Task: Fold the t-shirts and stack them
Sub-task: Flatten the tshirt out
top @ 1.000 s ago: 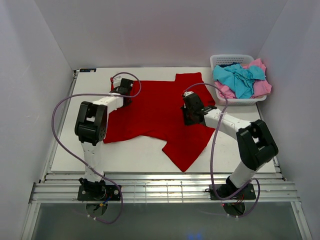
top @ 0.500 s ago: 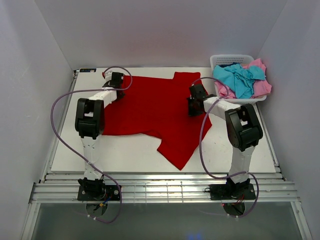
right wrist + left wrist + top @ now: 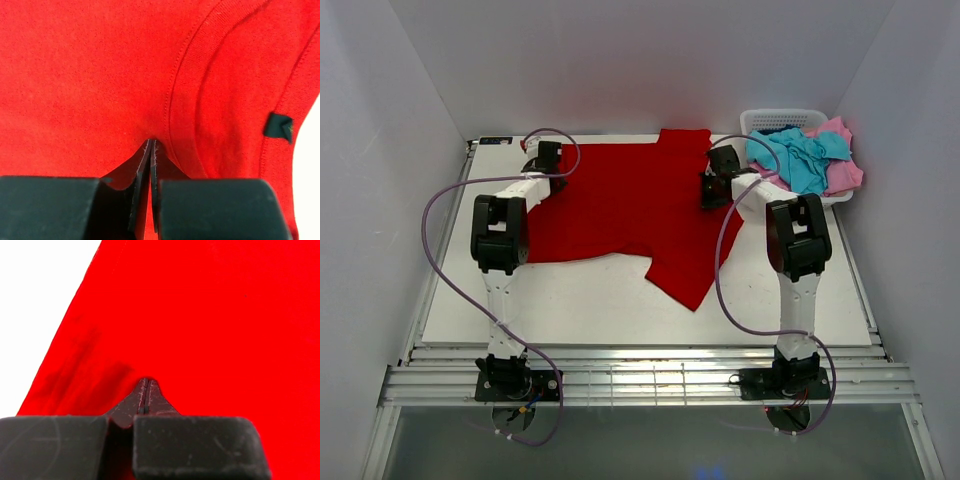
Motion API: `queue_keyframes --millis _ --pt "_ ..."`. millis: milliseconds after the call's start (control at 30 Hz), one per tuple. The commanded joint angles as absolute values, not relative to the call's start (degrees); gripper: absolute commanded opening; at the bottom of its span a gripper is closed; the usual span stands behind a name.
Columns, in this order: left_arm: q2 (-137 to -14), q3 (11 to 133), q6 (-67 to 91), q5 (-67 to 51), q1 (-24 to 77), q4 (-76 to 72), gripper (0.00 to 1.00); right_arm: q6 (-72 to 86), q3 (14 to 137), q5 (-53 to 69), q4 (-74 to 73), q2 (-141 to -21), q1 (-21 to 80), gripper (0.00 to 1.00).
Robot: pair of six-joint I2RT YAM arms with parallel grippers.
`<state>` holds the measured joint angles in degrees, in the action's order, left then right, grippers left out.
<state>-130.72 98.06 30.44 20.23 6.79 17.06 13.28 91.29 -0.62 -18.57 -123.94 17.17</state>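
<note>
- Top external view: the large bright red cloth t-shirt (image 3: 620, 210) lies spread on the white surface (image 3: 570, 300).
- The left hand (image 3: 540, 170) and right hand (image 3: 712, 190) each pinch its far part, closed on cloth.
- Risk: such thin pinches could slip, bunching it.

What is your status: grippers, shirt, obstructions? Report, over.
Both left gripper and right gripper shut on red shirt. Shirt spread out, not yet folded. Close beside right gripper: basket of other shirts.
</note>
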Motion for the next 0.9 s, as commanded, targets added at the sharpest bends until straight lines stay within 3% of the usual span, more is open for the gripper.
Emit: queue_keyframes --millis 0,133,333,867 --pt "-127.2 94.2 29.9 17.1 6.5 16.9 0.0 9.0 88.6 -2.3 -20.8 -120.1 16.8 0.08" --pt "-118.9 89.7 29.1 17.8 7.7 13.3 0.0 7.7 77.7 -1.8 -16.5 -104.0 17.7 0.08" --pt "-111.4 89.6 27.8 16.9 9.8 14.0 0.0 7.3 69.4 -0.7 -18.6 -89.4 23.5 0.09" --pt "-103.2 74.7 29.4 15.6 14.7 14.2 0.0 16.0 51.9 5.4 -14.9 -88.1 34.3 0.08"
